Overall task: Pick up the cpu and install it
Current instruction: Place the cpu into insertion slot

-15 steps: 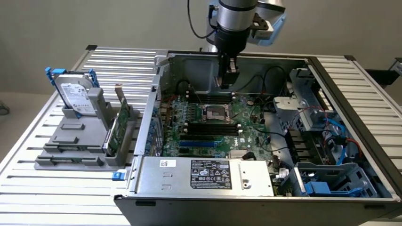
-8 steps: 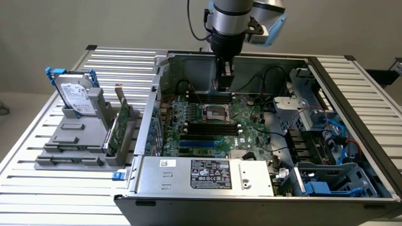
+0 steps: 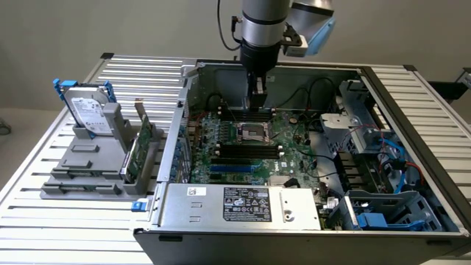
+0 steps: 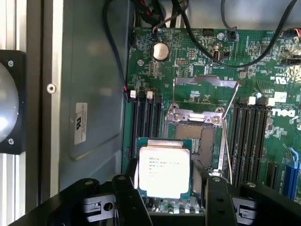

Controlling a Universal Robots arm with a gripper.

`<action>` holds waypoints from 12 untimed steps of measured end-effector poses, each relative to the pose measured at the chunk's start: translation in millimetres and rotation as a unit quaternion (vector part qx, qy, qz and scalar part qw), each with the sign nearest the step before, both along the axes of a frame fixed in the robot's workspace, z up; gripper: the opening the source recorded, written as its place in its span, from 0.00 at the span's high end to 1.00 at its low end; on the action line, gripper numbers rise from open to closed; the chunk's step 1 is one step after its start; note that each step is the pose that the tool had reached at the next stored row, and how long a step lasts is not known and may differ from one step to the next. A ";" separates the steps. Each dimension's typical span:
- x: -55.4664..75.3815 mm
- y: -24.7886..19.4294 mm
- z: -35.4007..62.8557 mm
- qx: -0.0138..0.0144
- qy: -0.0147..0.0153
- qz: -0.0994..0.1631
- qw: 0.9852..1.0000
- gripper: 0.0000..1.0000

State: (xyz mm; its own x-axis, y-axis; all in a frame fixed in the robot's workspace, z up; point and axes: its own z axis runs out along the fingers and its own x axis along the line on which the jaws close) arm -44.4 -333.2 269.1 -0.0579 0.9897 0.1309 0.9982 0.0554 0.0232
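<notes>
Black matte claw (image 4: 170, 183) fingers (image 4: 126, 195) clamp the small flat square cpu (image 4: 163, 165) between them by its edges; it has a silver metal lid with faint print and a green rim. It hangs over the dark metal-framed socket (image 4: 200, 136), whose hinged frame is raised, on the green circuit board (image 4: 197, 56). The board sits inside the grey steel computer case (image 3: 294, 245) on the slatted aluminium bench (image 3: 66, 221).

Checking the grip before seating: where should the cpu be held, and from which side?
By two opposite edges of the cpu, coming straight down from above. It is a thin flat square lying level, metal top up, so only its rim offers gripping faces. The gripper straddles it that way over the open socket.
</notes>
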 end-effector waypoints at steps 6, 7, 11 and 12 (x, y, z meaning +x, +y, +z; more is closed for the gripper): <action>-1.6 -12.1 -1.0 0.000 0.001 -0.003 1.000 0.46; -1.6 -12.9 -1.0 0.000 0.001 -0.004 1.000 0.46; -1.6 -15.3 -1.4 0.000 0.001 -0.006 1.000 0.46; -1.6 -16.7 -1.5 0.000 0.001 -0.006 1.000 0.46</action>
